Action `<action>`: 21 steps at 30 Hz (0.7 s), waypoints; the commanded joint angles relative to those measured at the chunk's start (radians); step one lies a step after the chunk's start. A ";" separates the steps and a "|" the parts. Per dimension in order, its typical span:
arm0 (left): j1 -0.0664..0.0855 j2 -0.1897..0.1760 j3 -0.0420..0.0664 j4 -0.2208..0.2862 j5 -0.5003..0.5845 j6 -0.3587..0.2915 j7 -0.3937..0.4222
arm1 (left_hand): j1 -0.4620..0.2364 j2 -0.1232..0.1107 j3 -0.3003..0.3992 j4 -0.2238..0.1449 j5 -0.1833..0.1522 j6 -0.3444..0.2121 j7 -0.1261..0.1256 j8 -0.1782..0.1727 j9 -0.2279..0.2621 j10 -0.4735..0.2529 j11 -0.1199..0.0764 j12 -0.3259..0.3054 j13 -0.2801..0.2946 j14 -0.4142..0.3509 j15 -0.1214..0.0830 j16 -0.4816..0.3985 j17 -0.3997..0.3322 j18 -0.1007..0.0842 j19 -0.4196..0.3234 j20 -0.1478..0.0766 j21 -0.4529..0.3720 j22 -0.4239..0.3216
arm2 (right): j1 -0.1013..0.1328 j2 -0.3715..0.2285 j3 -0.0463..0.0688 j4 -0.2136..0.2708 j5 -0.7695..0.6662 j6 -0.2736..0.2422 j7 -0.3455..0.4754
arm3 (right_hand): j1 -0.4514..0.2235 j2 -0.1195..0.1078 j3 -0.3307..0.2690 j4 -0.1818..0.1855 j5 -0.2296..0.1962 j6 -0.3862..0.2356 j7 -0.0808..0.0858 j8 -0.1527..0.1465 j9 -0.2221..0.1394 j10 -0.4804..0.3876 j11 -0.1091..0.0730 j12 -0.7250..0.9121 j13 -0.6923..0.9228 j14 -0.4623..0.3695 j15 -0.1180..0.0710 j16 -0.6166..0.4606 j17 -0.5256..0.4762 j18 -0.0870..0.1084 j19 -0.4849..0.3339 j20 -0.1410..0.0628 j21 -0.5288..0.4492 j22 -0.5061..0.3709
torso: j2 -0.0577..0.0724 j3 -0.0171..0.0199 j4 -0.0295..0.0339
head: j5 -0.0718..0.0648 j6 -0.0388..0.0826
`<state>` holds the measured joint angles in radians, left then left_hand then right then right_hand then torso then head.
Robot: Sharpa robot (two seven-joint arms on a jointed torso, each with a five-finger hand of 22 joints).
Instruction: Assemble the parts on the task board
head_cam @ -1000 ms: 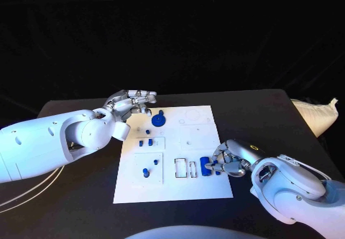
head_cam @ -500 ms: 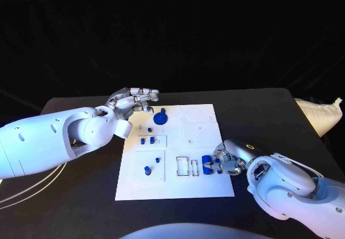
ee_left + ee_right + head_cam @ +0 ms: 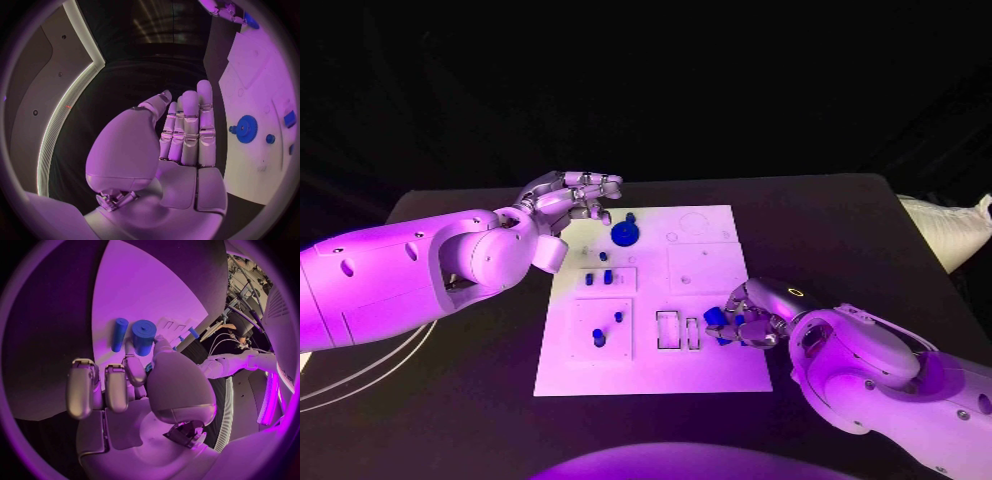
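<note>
- Black table [image 3: 848,215], white task board [image 3: 711,265] in the middle.
- My right hand [image 3: 750,322] has crept further onto the board's near right edge since 1 second ago, fingers curled at 2 blue cylinders [image 3: 143,335]; whether it grips 1, I cannot tell.
- Left hand [image 3: 571,198] hovers flat and holds nothing beside the blue gear [image 3: 626,233].
- I judge no insertion yet.

White task board [image 3: 711,372] flat on black table [image 3: 848,230]

The left robot hand [image 3: 178,150] holds nothing, with fingers [image 3: 190,125] straight and close together. Beside it lies the white task board [image 3: 250,70], with a blue gear [image 3: 247,129] on it.
</note>
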<state>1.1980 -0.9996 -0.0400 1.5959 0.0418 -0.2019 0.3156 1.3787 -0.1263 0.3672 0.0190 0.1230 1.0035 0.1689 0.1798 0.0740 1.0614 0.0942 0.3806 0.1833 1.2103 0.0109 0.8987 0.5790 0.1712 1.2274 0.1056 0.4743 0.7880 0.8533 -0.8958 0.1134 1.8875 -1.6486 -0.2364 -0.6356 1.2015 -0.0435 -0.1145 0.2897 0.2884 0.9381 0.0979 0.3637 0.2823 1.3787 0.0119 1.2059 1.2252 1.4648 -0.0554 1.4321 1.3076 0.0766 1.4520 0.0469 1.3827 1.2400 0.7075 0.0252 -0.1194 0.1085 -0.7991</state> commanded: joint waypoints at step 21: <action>0.000 0.000 0.001 0.003 -0.004 0.020 0.007 | -0.001 0.007 -0.008 -0.001 0.003 -0.008 0.001 0.003 0.000 -0.006 0.000 0.005 0.002 -0.005 0.001 0.005 -0.001 0.010 -0.001 0.004 -0.004 -0.002 | -0.007 -0.006 -0.004 0.066 0.062 -0.176 0.019 | 0.045 0.066 -0.011 -0.002 0.108 0.014 -0.016 0.044 0.050 0.019 -0.010 -0.002 0.026 0.070 -0.014 0.019 0.067 -0.015 0.015 -0.012 0.018 0.025 | 0.000 0.0000 -0.0002 | 0.005 0.001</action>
<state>1.1980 -1.0009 -0.0399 1.5973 0.0417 -0.2014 0.3153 1.3787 -0.1263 0.3673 0.0190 0.1230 1.0036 0.1689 0.1798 0.0741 1.0614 0.0942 0.3806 0.1833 1.2103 0.0109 0.8986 0.5791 0.1711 1.2274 0.1056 0.4743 0.7880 0.8457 -0.9030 0.1088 1.9479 -1.6196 -0.3507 -0.6306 1.2475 0.0110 -0.1218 0.2858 0.3937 0.9488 0.0871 0.4024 0.3299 1.3895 0.0010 1.2033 1.2531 1.4648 -0.0628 1.4450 1.3074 0.0766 1.4628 0.0360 1.3947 1.2637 0.7062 0.0253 -0.1201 0.1136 -0.7997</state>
